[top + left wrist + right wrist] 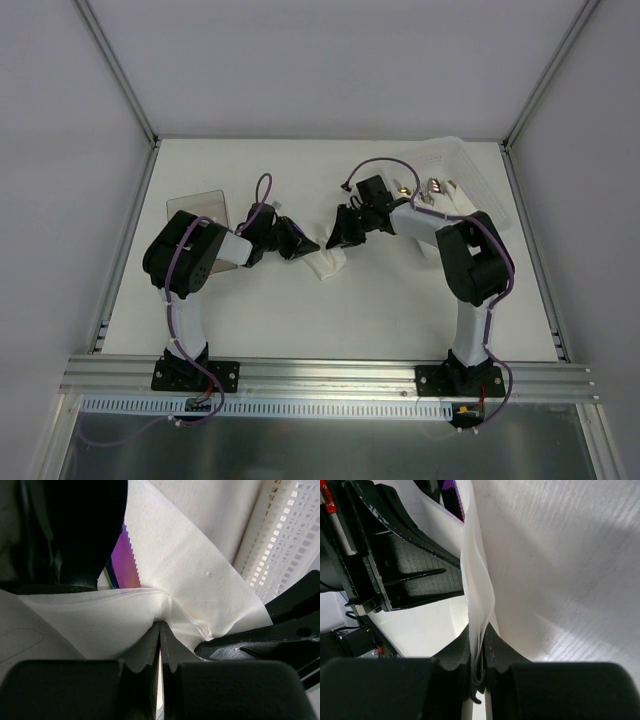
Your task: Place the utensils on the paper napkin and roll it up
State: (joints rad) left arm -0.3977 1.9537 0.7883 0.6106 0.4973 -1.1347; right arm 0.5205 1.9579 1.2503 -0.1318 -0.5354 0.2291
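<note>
I see the paper napkin [200, 575] as a soft white sheet with a fine embossed grain and straight edges, creased and bunched where it is gripped. It lies near the middle of the table [300, 320], between the two arms. From overhead it is only a small crumpled white patch.

My left pincer [160, 630] is clenched on a fold of the napkin, its tips pressed together with paper between them. My right pincer [481, 642] is clamped the same way on a thin upright fold. Each wrist camera shows the other pincer just beside the paper, but I cannot tell whether it touches there.

Only a sliver of the iridescent purple piece [127, 562] shows, tucked in the napkin's fold with the rest covered. I cannot make out the spoon in any view. From overhead the two wrists hide most of the napkin. The white plastic basket [478, 185] sits at the far right, its contents too small to read. A flat clear lid [197, 208] is partly cut off by the left arm.
</note>
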